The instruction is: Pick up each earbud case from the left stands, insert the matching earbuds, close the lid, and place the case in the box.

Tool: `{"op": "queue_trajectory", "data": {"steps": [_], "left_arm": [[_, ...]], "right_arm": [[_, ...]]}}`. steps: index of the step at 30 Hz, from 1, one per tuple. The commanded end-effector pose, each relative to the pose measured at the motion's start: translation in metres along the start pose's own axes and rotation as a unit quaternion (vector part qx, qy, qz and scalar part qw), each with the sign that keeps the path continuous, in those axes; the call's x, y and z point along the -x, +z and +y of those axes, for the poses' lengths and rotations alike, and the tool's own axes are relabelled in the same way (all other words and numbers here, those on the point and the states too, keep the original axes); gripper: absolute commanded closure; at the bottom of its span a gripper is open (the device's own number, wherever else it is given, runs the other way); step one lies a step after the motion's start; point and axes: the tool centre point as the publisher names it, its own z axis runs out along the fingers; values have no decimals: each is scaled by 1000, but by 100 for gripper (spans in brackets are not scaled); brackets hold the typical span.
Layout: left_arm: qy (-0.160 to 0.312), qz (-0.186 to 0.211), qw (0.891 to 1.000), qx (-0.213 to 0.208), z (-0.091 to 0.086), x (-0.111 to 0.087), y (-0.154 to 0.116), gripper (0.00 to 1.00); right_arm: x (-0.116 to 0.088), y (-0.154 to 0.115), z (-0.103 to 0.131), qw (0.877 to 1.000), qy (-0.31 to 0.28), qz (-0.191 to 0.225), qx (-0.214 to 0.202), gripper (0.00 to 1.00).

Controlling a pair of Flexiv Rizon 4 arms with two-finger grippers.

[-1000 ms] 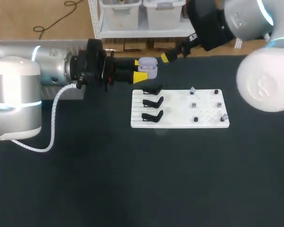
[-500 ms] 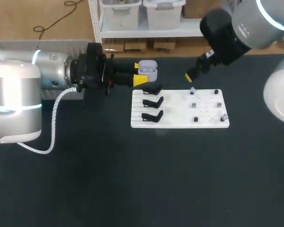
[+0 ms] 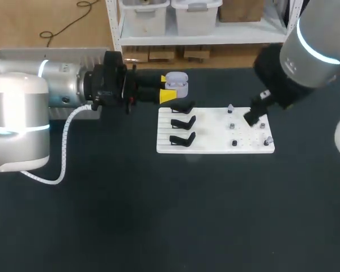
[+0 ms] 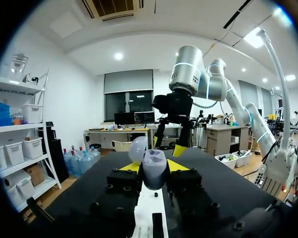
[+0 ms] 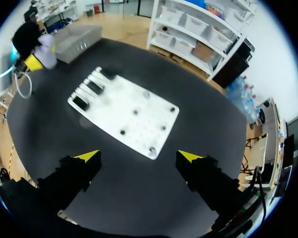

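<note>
**Black bench, one white plate**

Here's my bench [image 3: 158,215], wide and flat, covered edge to edge in a matte black surface. On its far half lies a white rectangular plate [image 3: 215,146], flat on the black, its long sides running along the bench's far edge. Thin grooves line the plate's left part, and a grid of tiny holes dots its right part.

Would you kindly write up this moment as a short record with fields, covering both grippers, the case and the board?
left gripper: shut on the earbud case, held just beyond the board's stand end
case lid: open
right gripper: open, empty, over the right part of the white board
black stands: three at the board's left end, all empty
small items: on the board's right part, too small to identify
</note>
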Motion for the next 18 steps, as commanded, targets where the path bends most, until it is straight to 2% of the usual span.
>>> {"op": "queue_trajectory", "data": {"steps": [1, 11, 14, 18], "left_arm": [[1, -1, 1000, 3, -2, 0, 0, 100], [1, -1, 1000, 3, -2, 0, 0, 100], [1, -1, 1000, 3, -2, 0, 0, 100], [1, -1, 1000, 3, -2, 0, 0, 100]], "right_arm": [[-13, 10, 0, 1000, 4, 13, -25, 0], [-36, 31, -4, 999, -20, 47, 14, 0], [-37, 37, -8, 998, -28, 50, 18, 16], [-36, 46, -12, 998, -34, 50, 19, 20]]}}
